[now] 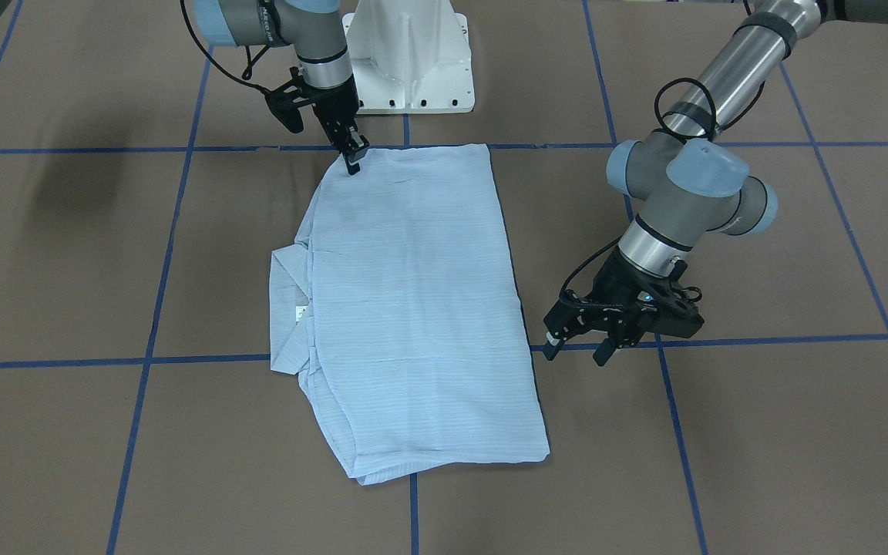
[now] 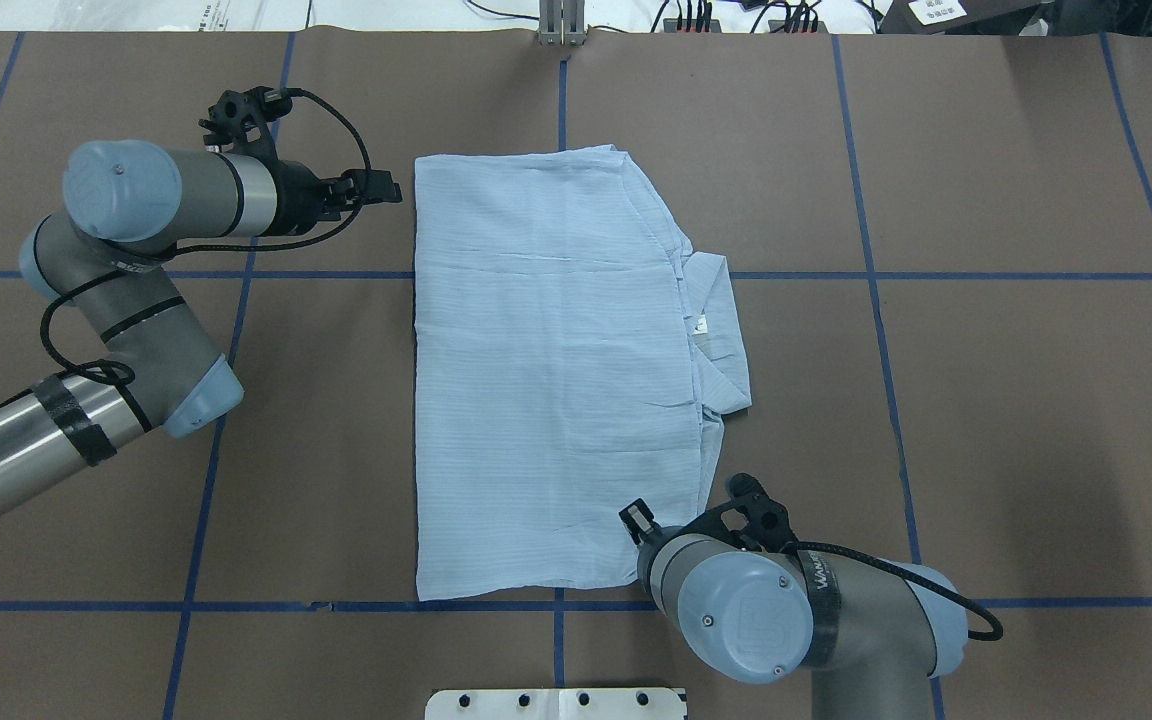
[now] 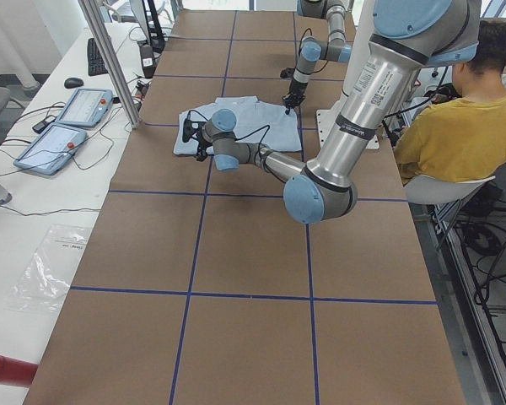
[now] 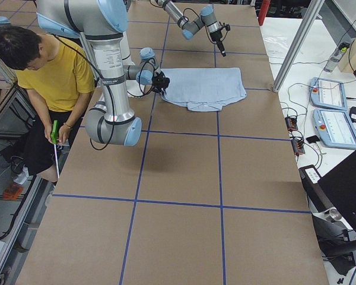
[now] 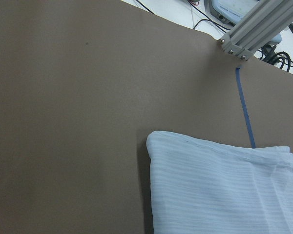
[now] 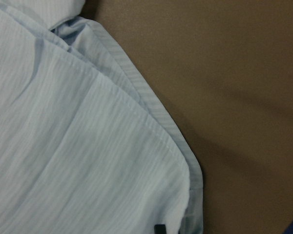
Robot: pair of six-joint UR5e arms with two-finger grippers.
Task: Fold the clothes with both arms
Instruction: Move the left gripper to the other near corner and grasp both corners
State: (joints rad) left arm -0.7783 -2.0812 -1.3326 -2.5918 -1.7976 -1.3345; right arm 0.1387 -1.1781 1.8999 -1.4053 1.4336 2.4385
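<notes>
Shirt [image 1: 413, 308] lies folded flat mid-tabletop [image 1: 760, 432] in the front-facing view, collar [image 1: 290, 308] poking out one side. Right end effector [image 1: 353, 160] is narrow, tips down at the shirt corner nearest the base. Pinching cloth or not, I cannot tell. Left end effector [image 1: 575, 354] gapes wide just beside the opposite long edge, holding nothing. Overhead, it sits apart from the shirt. Left wrist camera: one shirt corner. Right wrist camera: a hemmed corner up close.

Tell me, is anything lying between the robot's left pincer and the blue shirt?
No. In the overhead view, only a narrow strip of bare brown table separates the left pincer from the shirt.
</notes>
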